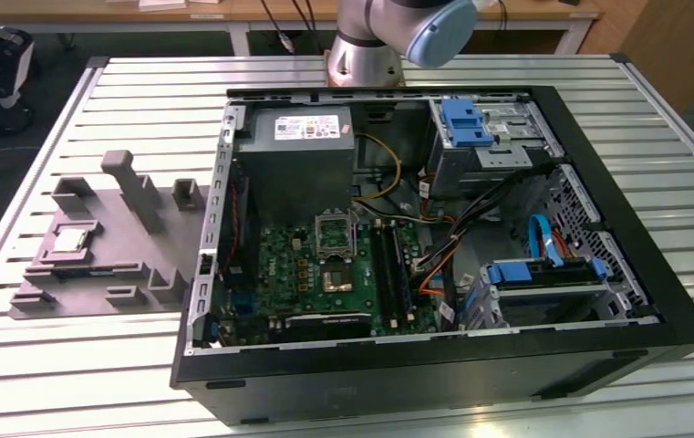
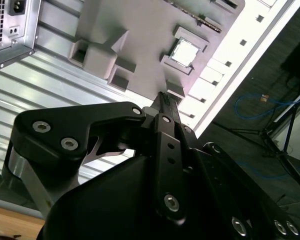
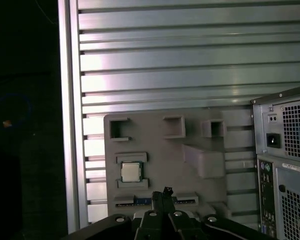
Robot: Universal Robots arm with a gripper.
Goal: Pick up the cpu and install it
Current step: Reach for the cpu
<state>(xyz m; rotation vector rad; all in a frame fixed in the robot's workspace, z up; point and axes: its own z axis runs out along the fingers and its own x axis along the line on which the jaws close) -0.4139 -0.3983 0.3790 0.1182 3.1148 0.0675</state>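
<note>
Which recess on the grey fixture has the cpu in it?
The one at the exterior view's left of the grey fixture: the silvery square cpu lies flat in it, between two grey bars.

No print is legible, even on the power supply label (image 1: 304, 128).

Cpu (image 2: 185, 51) seated in pocket of grey tray (image 2: 140, 25) on slatted table (image 2: 55, 85); gripper (image 2: 163, 97) fingertips pressed together, empty, apart from cpu.
</note>
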